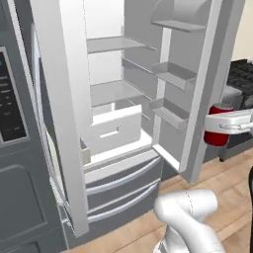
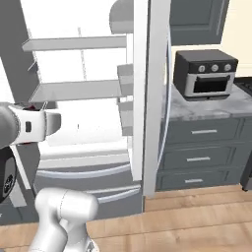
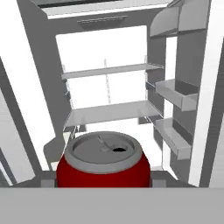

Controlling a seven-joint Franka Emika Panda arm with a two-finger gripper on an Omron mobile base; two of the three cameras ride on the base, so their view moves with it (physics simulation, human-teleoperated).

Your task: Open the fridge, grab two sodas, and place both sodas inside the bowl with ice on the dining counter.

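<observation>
The fridge (image 1: 111,91) stands with both upper doors swung wide, and its white shelves (image 3: 109,111) are bare. My gripper (image 1: 217,126) hangs in front of the right door's outer edge, outside the fridge, and is shut on a red soda can (image 1: 216,140). In the hand view the soda (image 3: 103,168) sits upright between my fingers (image 3: 43,179), silvery top towards the camera and the fridge interior behind it. From the right base view a sliver of red (image 2: 30,107) peeks above the white hand (image 2: 37,123). The bowl and the dining counter are out of view.
The open right door (image 1: 173,74) carries several bins beside my hand. A grey wall oven panel (image 1: 10,104) is at the left. A toaster oven (image 2: 204,73) sits on a marble counter over grey drawers (image 2: 202,147). A stove (image 1: 242,76) is at the far right, above the wooden floor (image 2: 197,221).
</observation>
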